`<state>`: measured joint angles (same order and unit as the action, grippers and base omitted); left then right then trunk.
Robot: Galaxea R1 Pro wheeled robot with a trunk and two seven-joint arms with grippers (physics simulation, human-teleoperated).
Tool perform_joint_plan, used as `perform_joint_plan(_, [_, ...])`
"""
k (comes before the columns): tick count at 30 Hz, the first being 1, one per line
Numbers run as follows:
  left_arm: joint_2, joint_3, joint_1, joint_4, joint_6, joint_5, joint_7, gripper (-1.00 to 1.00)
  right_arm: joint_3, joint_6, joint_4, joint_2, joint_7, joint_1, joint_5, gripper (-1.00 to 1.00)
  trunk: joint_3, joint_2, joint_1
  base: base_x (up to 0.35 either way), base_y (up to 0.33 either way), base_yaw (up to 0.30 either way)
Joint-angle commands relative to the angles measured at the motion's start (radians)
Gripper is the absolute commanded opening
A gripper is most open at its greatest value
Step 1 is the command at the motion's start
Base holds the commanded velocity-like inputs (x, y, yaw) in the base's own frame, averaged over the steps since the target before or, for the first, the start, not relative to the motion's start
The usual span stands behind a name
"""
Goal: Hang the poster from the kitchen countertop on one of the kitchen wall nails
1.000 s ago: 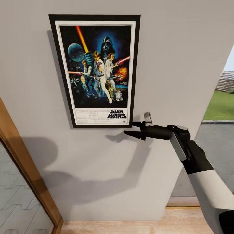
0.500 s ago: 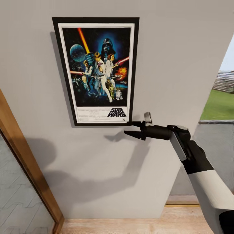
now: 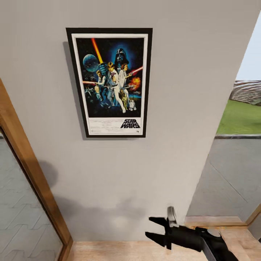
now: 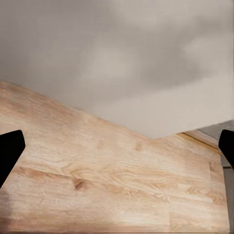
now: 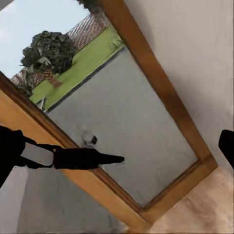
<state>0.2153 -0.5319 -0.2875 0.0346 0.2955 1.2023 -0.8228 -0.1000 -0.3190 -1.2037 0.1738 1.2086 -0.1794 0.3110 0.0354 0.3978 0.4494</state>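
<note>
Hanging low over the wooden floor, the right gripper has its two black fingers spread apart with nothing between them; the tips point toward the wall without touching it. In the left wrist view the left gripper is also wide open and empty, its dark fingertips at the edges of the frame, with bare floorboards and the foot of the wall ahead.

Well above the right gripper and apart from it, the poster hangs flat and upright on the pale grey wall. It has a thin black frame, a white border, dark blue artwork and the "STAR WARS" title at the bottom. The nail holding it is hidden behind it. Nothing stands between the gripper and the poster.

Left of the wall a slanting wooden door frame borders a glass pane with a faint zigzag pattern. On the other side the wall ends at an opening onto grey paving, with green grass and pale sky beyond. The right wrist view looks past one thin black finger at a wood-framed glazed opening, a dark bushy tree and a grass strip outside. The wall is smooth and matt; the floor is light, knotty-grained timber.
</note>
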Motion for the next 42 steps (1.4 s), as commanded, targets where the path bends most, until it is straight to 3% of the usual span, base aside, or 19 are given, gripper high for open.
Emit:
perform_joint_plan(1, [-0.001,-0.03,-0.001,0.0,0.005,0.005,0.018,1.0,0.0,0.026,0.069,0.001,-0.036,0.021,-0.014,1.0,0.001,0.002,0.001,-0.014,0.0,0.0])
perform_joint_plan(8, [-0.012,-0.109,-0.001,0.038,-0.003,-0.028,0.132,1.0,0.002,0.143,0.303,0.001,-0.176,0.055,-0.056,1.0,-0.011,0.002,0.001,-0.006,0.0,0.0])
perform_joint_plan(15, [-0.018,-0.125,-0.001,0.113,-0.032,-0.102,0.241,1.0,0.0,0.175,0.441,0.001,-0.328,0.061,-0.11,1.0,-0.023,0.002,0.001,-0.001,0.0,0.0])
perform_joint_plan(20, [-0.018,-0.127,-0.001,0.172,-0.125,-0.138,0.319,1.0,-0.001,0.183,0.526,0.0,-0.444,0.062,-0.146,1.0,-0.031,0.002,0.001,0.0,0.0,0.0])
perform_joint_plan(21, [-0.018,-0.127,-0.001,0.187,-0.153,-0.145,0.335,1.0,-0.001,0.201,0.577,0.0,-0.493,0.063,-0.152,1.0,-0.033,0.002,0.001,0.0,0.0,0.0])
perform_joint_plan(22, [-0.018,-0.127,-0.001,0.19,-0.159,-0.148,0.339,1.0,-0.001,0.215,0.596,0.0,-0.509,0.063,-0.153,1.0,-0.034,0.002,0.001,0.0,0.0,0.0])
perform_joint_plan(24, [-0.017,-0.124,-0.001,0.197,-0.172,-0.171,0.347,1.0,-0.002,0.329,0.728,-0.001,-0.601,0.063,-0.157,1.0,-0.038,0.002,0.001,0.0,0.0,0.0])
perform_joint_plan(28, [-0.015,-0.119,-0.001,0.197,-0.173,-0.183,0.347,1.0,0.002,0.392,0.826,-0.001,-0.689,0.063,-0.157,1.0,-0.044,0.002,0.001,0.0,0.0,0.0])
perform_joint_plan(33, [-0.013,-0.117,-0.001,0.195,-0.173,-0.182,0.349,1.0,0.001,0.402,0.842,-0.005,-0.751,0.063,-0.158,1.0,-0.053,0.002,0.001,0.0,0.0,0.0])
perform_joint_plan(34, [-0.013,-0.117,-0.001,0.194,-0.173,-0.182,0.352,1.0,0.001,0.4,0.845,-0.009,-0.814,0.063,-0.155,1.0,-0.053,0.002,0.001,0.0,0.0,0.0])
perform_joint_plan(35, [-0.013,-0.117,-0.001,0.194,-0.173,-0.181,0.352,1.0,0.001,0.399,0.849,-0.009,-0.826,0.063,-0.154,1.0,-0.054,0.002,0.001,0.0,0.0,0.0])
perform_joint_plan(38, [-0.013,-0.119,-0.001,0.192,-0.173,-0.181,0.353,1.0,0.001,0.4,0.921,-0.011,-0.897,0.063,-0.152,1.0,-0.055,0.002,0.001,0.0,0.0,0.0])
perform_joint_plan(42, [-0.014,-0.12,-0.001,0.191,-0.173,-0.181,0.354,1.0,0.0,0.403,1.011,-0.011,-0.938,0.063,-0.152,1.0,-0.055,0.002,0.001,0.0,0.0,0.0])
